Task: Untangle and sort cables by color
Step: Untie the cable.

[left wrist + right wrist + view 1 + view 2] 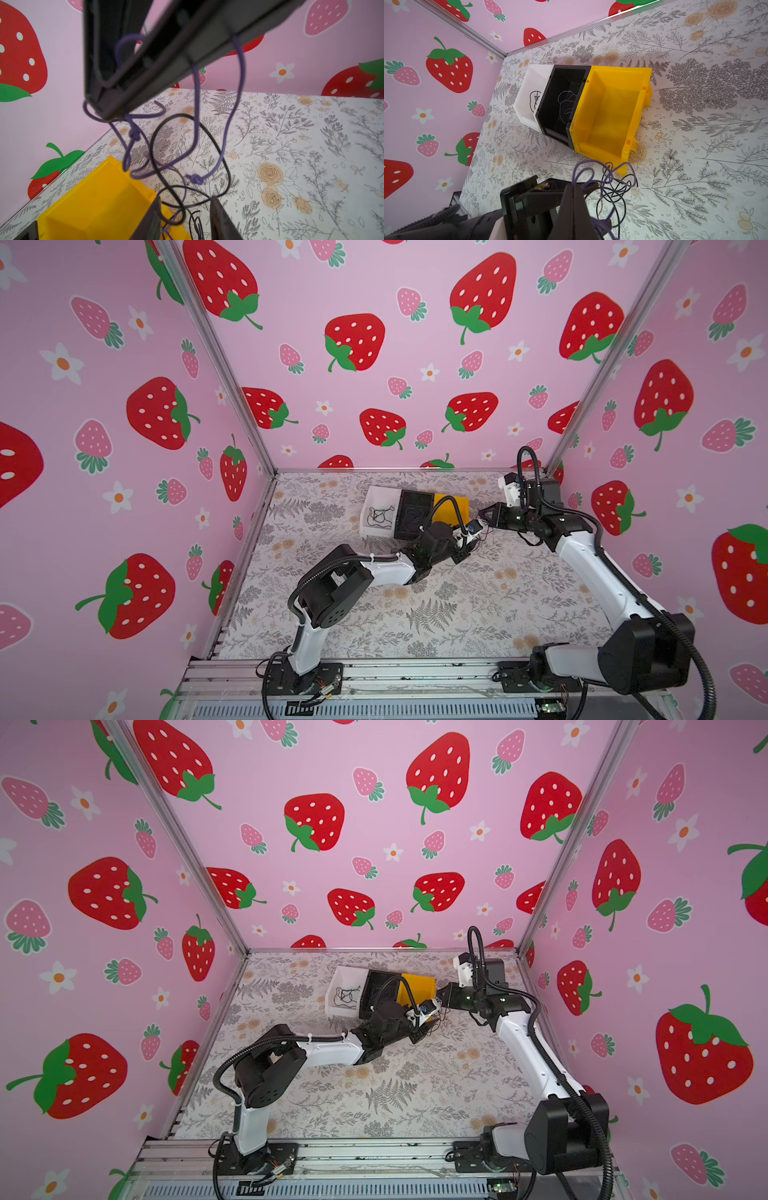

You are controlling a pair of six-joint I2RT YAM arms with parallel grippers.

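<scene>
A tangle of thin cables hangs between my two grippers beside the yellow bin (618, 70). In the right wrist view my right gripper (573, 188) is shut on a purple cable (609, 176) and holds it above the table. From the left wrist view that gripper (108, 113) is overhead, with purple loops (239, 87) drooping from it through a black cable (216, 145). My left gripper (185, 222) is lower, jaws apart, with black and purple strands running loose between its fingers. In both top views the grippers (484, 514) (440, 996) nearly meet.
Three bins stand in a row at the back: a white bin (374, 493) holding a black cable (534, 100), a black bin (564, 68) holding a purple cable (565, 101), and the yellow one, with nothing in it. Pink walls close three sides.
</scene>
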